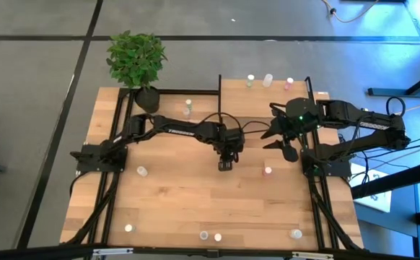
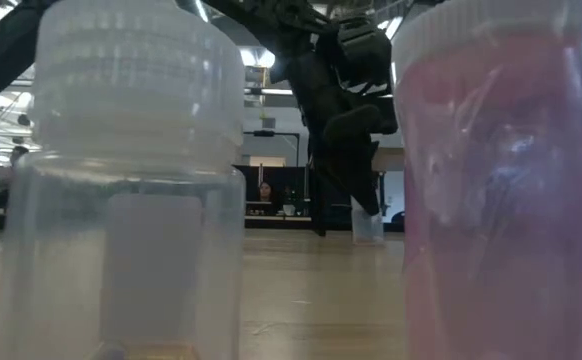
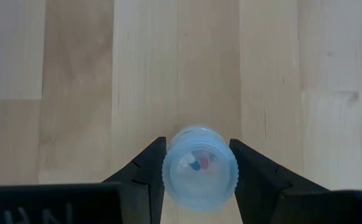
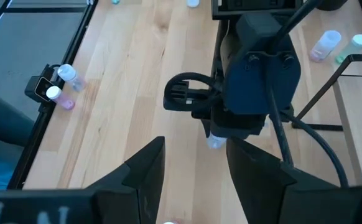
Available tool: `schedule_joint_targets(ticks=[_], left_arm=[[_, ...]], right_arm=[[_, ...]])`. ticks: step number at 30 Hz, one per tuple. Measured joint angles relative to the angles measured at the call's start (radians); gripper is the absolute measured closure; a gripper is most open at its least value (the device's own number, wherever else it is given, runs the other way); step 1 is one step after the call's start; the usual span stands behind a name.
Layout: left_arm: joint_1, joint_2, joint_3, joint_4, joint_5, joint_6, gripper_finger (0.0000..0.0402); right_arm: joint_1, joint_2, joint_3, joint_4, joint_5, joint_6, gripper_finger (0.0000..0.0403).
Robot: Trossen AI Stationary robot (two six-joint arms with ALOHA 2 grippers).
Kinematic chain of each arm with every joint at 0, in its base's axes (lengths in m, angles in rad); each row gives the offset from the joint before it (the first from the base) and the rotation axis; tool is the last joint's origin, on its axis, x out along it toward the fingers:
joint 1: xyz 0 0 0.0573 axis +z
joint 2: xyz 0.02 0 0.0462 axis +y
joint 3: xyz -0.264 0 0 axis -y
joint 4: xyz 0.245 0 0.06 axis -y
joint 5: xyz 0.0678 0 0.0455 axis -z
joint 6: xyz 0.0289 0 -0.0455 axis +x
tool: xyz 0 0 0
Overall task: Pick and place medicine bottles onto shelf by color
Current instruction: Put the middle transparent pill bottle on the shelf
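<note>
High view, left gripper point(image 1: 225, 165) jaws grasping a bottle point(image 3: 199, 167) mid-table, right gripper point(image 1: 282, 142) released near shelf point(image 1: 268, 97) edge

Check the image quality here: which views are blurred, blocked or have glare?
Low view: two bottles right at the lens, a white-capped one and a pink one, are out of focus and block most of the table. High view: blue light spills over the floor at the right. Left wrist view: sharp and evenly lit on the bluish-capped bottle between the left gripper fingers.
</note>
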Motion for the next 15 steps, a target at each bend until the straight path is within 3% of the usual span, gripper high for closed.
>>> schedule_joint_targets(ticks=[15], left_arm=[[-0.004, -0.002, -0.002, 0.004, -0.009, -0.037, 0.0266]], right_arm=[[0.0, 0.0, 0.0, 0.006, 0.0, -0.001, 0.0228]])
